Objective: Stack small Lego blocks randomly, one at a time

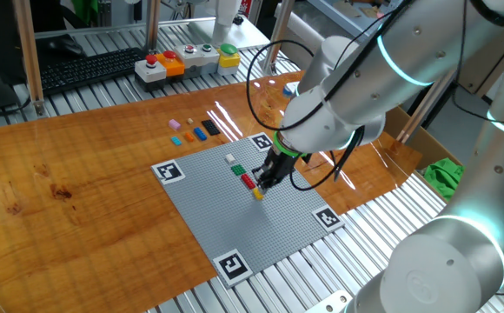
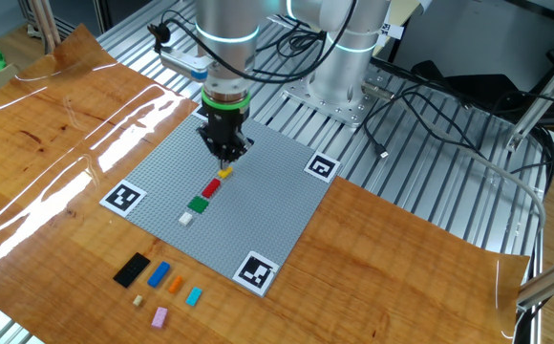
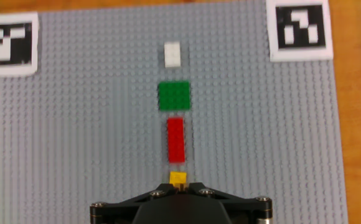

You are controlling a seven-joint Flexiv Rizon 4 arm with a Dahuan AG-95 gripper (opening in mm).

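Gripper (image 3: 180, 194) over yellow block (image 3: 178, 179); I can't tell its opening. Only fixed views show 6 loose blocks (image 2: 159, 275).

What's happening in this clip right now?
A single robot arm is working over a grey studded baseplate. Its gripper sits low at a yellow brick, the near end of a row with a red brick, a green brick and a white brick; whether it grips the yellow one is unclear. Black, blue, orange, cyan, pink and beige bricks wait on the wooden table.
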